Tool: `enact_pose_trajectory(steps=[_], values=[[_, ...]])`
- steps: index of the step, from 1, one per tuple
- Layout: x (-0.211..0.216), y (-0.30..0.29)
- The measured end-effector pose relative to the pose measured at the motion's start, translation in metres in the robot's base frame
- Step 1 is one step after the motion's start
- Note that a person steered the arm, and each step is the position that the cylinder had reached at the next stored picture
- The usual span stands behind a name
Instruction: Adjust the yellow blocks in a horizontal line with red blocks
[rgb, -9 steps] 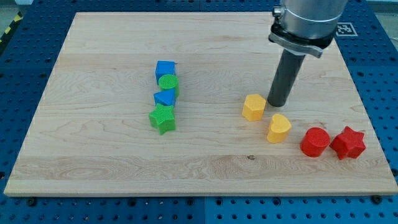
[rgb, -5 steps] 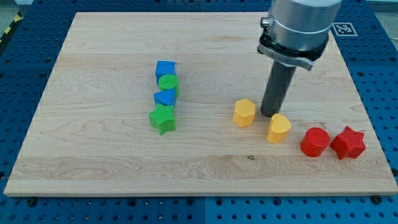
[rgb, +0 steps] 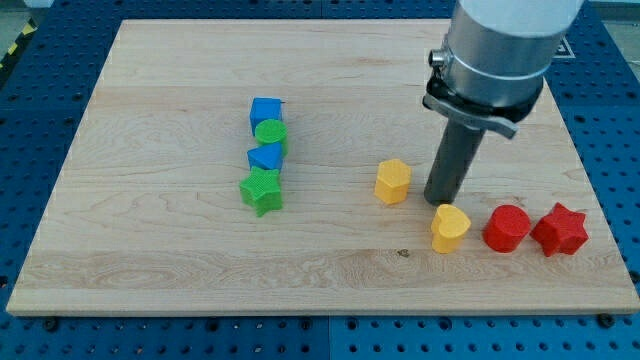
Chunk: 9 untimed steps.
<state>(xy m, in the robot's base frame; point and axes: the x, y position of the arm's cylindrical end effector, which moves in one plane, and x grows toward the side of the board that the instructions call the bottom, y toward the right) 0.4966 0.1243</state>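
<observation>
My tip (rgb: 440, 203) is touching the yellow heart block (rgb: 449, 228), beside the yellow hexagon block (rgb: 393, 182); it is gripping nothing.

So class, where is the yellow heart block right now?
The yellow heart lies toward the view's lower right, just left of the red cylinder, with my tip at its upper edge and the yellow hexagon up-left of it.

Bright, even overhead light; soft short shadows; sharp, no glare.
</observation>
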Motion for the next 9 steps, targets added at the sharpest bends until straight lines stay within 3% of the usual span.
enact_pose_trajectory(steps=[1, 3, 8, 9], values=[[-0.031, 0.0], [-0.034, -0.061], [0.029, -0.082], [0.018, -0.097]])
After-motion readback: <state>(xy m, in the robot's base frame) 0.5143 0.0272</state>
